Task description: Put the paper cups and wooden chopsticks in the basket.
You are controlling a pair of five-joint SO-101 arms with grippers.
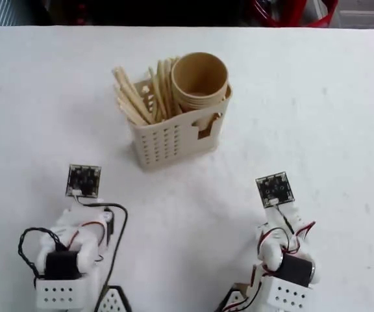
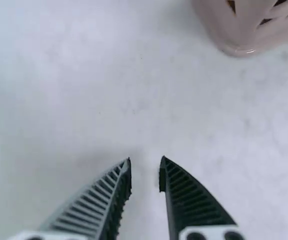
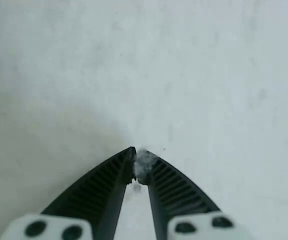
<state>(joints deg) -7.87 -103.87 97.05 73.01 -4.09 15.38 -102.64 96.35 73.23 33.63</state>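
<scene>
A cream slotted basket stands at the table's middle. A stack of tan paper cups sits in its right side, and several wooden chopsticks lean in its left side. Both arms rest near the front edge, well short of the basket. My left gripper hovers over bare table, its fingertips a small gap apart with nothing between them; a corner of the basket shows farther off. My right gripper is shut, tips touching, holding nothing.
The white table spreads wide on both sides of the basket. The left arm's body and the right arm's body sit at the front edge, with black cables looping beside the left one.
</scene>
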